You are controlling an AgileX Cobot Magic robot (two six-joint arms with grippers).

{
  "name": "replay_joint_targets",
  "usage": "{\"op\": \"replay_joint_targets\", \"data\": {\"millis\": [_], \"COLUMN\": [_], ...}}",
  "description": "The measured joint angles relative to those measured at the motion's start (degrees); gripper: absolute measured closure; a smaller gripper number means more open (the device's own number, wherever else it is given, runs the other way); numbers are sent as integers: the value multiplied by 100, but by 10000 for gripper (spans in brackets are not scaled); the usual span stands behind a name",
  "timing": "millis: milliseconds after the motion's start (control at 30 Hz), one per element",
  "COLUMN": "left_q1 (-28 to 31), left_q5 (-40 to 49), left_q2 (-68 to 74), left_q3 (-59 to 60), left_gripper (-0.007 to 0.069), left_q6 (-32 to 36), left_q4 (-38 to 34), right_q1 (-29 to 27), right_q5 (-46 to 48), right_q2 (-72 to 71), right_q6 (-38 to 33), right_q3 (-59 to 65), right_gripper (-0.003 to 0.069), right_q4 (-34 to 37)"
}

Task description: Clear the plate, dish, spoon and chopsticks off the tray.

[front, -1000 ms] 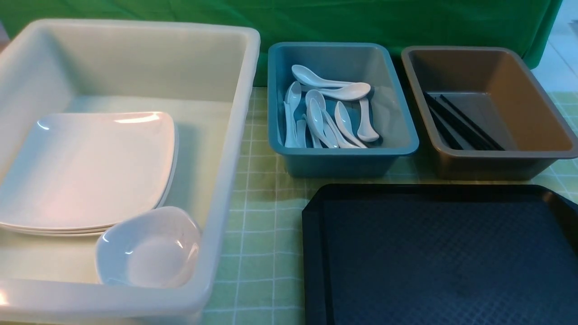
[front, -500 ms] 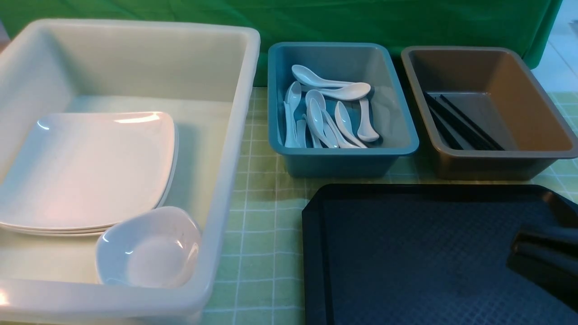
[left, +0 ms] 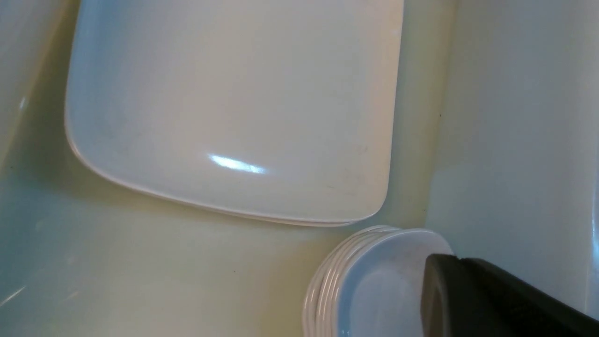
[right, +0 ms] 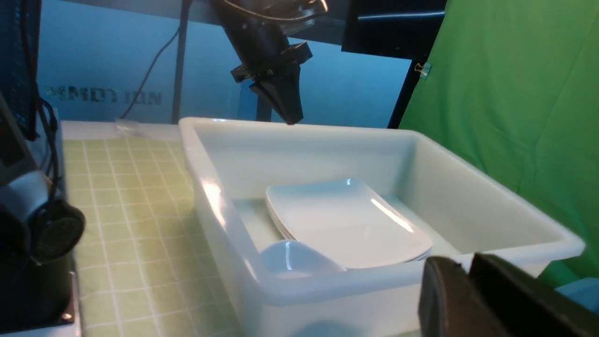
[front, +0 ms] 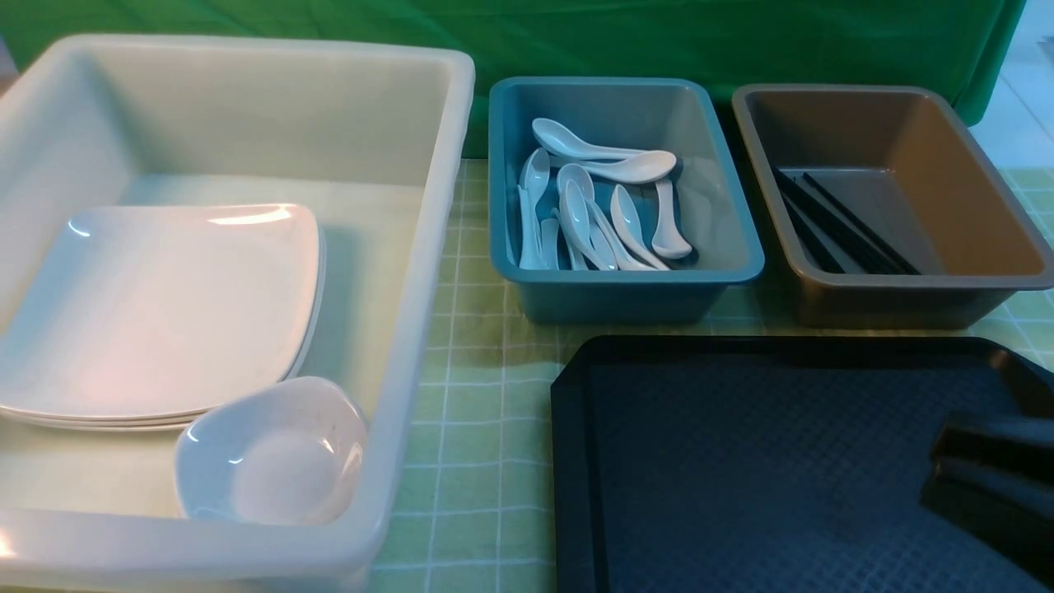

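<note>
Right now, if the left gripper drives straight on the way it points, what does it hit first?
The left gripper points down into the white bin; most likely it meets the large white plates first, though depth is unclear.

Green backdrop cloth (front: 659, 37), checked green tablecloth (front: 478, 428)
</note>
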Motion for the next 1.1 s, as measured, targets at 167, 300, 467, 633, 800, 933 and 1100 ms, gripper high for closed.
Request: {"op": "replay_joint_targets", "data": {"millis": [167,300,467,633,800,933,1100], "left_q1": [0,0,0,0,0,0,0], "left_q5": [-133,-277,-462,-651,-860,-860,-865], "left_q2": [0,0,0,0,0,0,0], "left_q3": [0,0,0,0,0,38,247], "left_gripper": [629,629,629,629,629,629,629], "left_q6": [0,0,0,0,0,0,0], "left_q4": [0,100,172,172,186,145,-90], "right_q1": [-420,-1317,-2732,-4549,-5731,-6238,-6337], "right_q5": [-400,-947,-1116,-1113,-268,225,65], "right_q2": [-118,-247,-849,-1906,-2688,-3015,-3059], "right_q6": [0,0,1,6,6,12,12], "right_q3": [247,755,1633,2685,3333,3721,3759], "right_gripper": [564,555,548,537,532,522,514], "right_q4": [631,776,808,749,519,490,490]}}
